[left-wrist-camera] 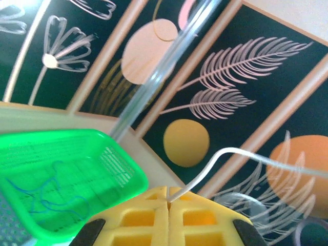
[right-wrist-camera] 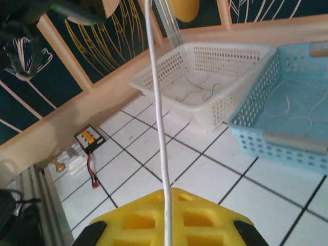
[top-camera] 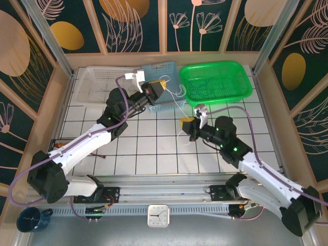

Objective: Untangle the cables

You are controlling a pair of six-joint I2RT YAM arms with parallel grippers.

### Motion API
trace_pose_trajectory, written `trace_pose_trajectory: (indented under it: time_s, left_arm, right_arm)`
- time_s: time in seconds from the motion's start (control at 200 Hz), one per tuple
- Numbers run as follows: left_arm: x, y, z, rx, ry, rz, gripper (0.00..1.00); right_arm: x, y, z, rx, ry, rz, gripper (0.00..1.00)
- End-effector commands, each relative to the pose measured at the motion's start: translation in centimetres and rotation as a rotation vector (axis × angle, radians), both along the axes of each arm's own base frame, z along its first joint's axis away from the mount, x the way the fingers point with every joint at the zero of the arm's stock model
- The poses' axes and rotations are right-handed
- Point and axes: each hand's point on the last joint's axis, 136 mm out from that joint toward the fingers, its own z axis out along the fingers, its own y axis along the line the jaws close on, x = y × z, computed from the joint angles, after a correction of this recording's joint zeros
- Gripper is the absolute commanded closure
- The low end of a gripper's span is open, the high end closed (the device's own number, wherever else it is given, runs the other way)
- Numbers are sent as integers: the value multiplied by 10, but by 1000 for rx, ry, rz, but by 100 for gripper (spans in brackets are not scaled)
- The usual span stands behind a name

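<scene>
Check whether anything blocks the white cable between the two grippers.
Nothing visible does. The left gripper and the right gripper are both shut on the white cable, which runs free between them.

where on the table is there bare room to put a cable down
Bare tiles of the table lie at the near middle, between the left arm and right arm, and right of the right gripper, below the green basket. Crowded: the far edge with the white basket and blue basket, and the white cable running from the left gripper.
</scene>
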Motion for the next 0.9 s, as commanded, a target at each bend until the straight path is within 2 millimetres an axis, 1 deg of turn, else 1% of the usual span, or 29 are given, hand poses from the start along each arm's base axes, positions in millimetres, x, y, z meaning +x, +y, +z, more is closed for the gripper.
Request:
trace_pose_trajectory:
  time_s: [0.0, 0.09, 0.155, 0.33, 0.44, 0.525, 0.585, 0.716, 0.721, 0.736, 0.831, 0.896]
  left_arm:
    - [12, 18, 10, 19, -64, 129, 100]
    - [13, 18, 8, 27, -71, 140, 100]
    - [15, 21, 5, 44, -75, 162, 100]
    - [24, 35, -3, 121, -99, 263, 100]
    - [31, 52, -5, 186, -117, 378, 100]
    - [38, 71, -7, 244, -130, 496, 100]
    - [40, 83, -3, 273, -150, 565, 100]
    - [43, 107, 2, 343, -181, 704, 100]
    - [43, 107, -3, 357, -176, 707, 100]
    - [44, 110, -8, 375, -174, 720, 100]
    - [45, 125, -9, 428, -184, 808, 100]
    - [44, 129, -9, 445, -197, 830, 100]
  right_arm:
    - [-9, -19, -13, 12, 57, -78, 100]
    - [-14, -33, -9, 36, 49, -124, 100]
    - [-16, -42, -3, 49, 36, -161, 100]
    - [-12, -70, 15, 65, -4, -303, 100]
    - [-8, -92, 29, 90, -27, -415, 100]
    - [-8, -107, 43, 128, -53, -480, 100]
    - [-9, -117, 51, 158, -68, -522, 100]
    - [-12, -135, 66, 218, -98, -596, 100]
    - [-12, -136, 66, 220, -99, -599, 100]
    - [-12, -137, 68, 228, -102, -607, 100]
    - [-14, -148, 75, 264, -119, -652, 100]
    - [-13, -151, 77, 275, -127, -666, 100]
